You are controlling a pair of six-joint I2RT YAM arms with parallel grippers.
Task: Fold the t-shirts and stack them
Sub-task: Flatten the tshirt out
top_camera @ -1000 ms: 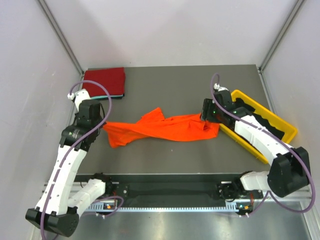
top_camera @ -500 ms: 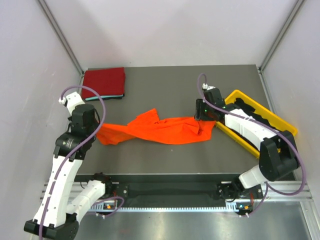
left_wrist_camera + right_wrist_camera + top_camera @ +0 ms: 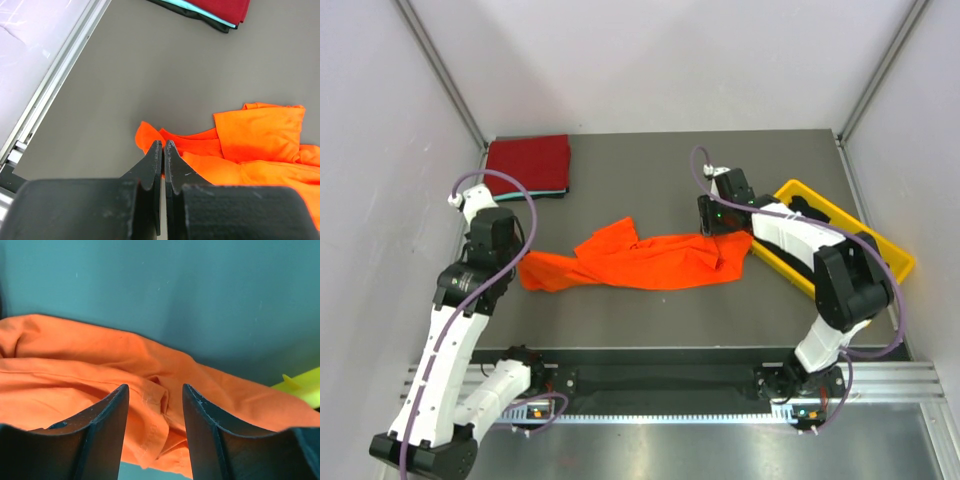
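Here, orange t-shirt (image 3: pixel 650 260) inside spread right gripper (image 3: pixel 155 388), opposite end in pressed-together left gripper (image 3: pixel 163 144).

With both arms bent at the elbow, the left pincer (image 3: pixel 162 146) is closed tight while the right pincer (image 3: pixel 154 390) stands parted.

A robotics lab test cell: plain white panels (image 3: pixel 670 60) in metal framing (image 3: pixel 441 68) enclose a grey surface (image 3: pixel 650 170). A left arm (image 3: pixel 450 330) and right arm (image 3: pixel 790 235) are bolted to an aluminium rail (image 3: pixel 650 408).
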